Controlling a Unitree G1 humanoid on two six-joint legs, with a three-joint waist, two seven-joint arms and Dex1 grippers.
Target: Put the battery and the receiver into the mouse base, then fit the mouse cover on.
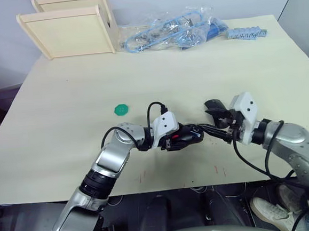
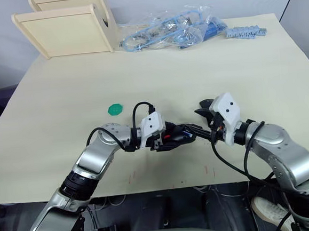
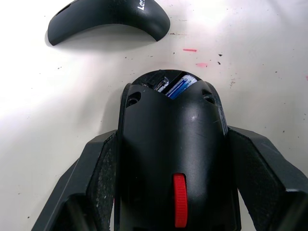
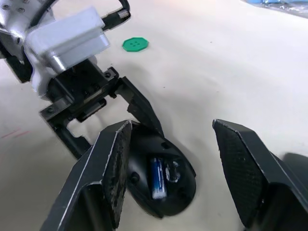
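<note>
My left gripper (image 1: 184, 136) is shut on the mouse base (image 3: 173, 144), its fingers (image 3: 98, 178) pressing both sides of the black shell, just above the table. The red wheel (image 3: 179, 199) faces the wrist. The blue battery (image 4: 157, 177) lies inside the base's open compartment. I cannot make out the receiver. My right gripper (image 4: 171, 126) is open, and its fingers (image 4: 113, 168) straddle the base's free end without touching it. The mouse cover (image 3: 108, 17), smooth and black with white lettering, lies on the table just beyond, behind the right gripper (image 1: 213, 130).
A green round disc (image 1: 122, 108) lies on the table (image 1: 64, 128) left of the grippers. At the back stand wooden box frames (image 1: 67, 26), a plastic bag of blue cables (image 1: 174, 31) and blue strips (image 1: 247, 33). The front table edge is close below the grippers.
</note>
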